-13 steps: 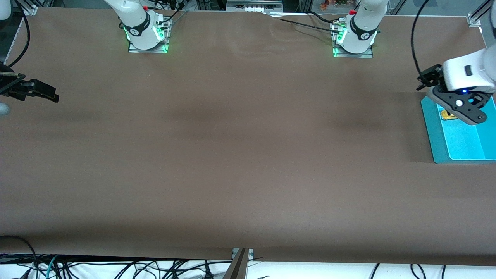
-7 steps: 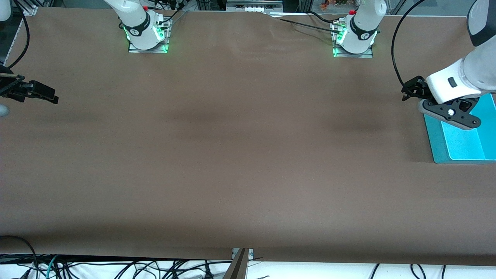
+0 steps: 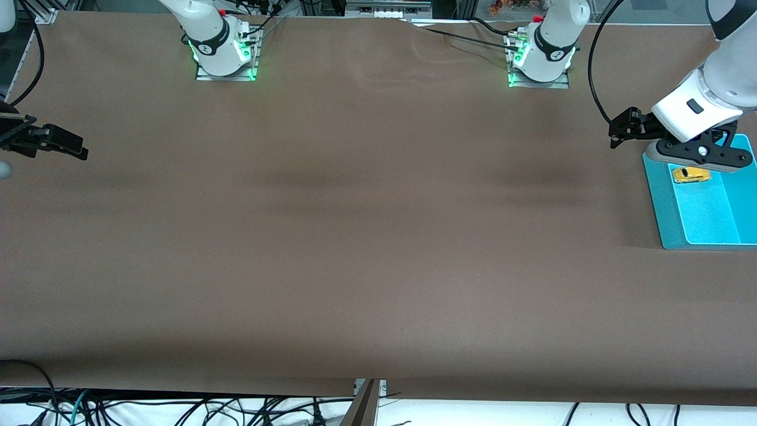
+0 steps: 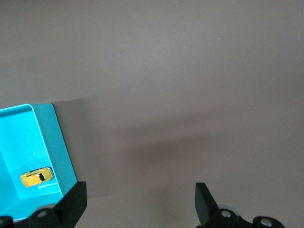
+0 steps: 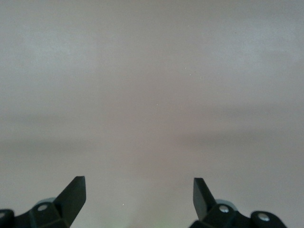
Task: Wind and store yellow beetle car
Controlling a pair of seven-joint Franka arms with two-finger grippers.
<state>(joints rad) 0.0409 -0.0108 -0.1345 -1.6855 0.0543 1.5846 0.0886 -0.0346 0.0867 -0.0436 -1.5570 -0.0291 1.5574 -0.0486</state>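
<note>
Car (image 3: 691, 174) now lies alone in the teal bin (image 3: 665, 213) at the left arm's end of the counter (image 3: 355, 236), by the bin's base-side end. Left gripper (image 3: 701, 155) has turned and shifted a little sideways vs 1 s ago, fingers wide apart, holding nothing, above the bin's rim. Looks stored, task approx done. Right gripper (image 3: 56, 142) waits at the other end, fingers apart, empty.

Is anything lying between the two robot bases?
Only a black cable: the front view shows otherwise bare brown table between the right arm's base and the left arm's base.
</note>
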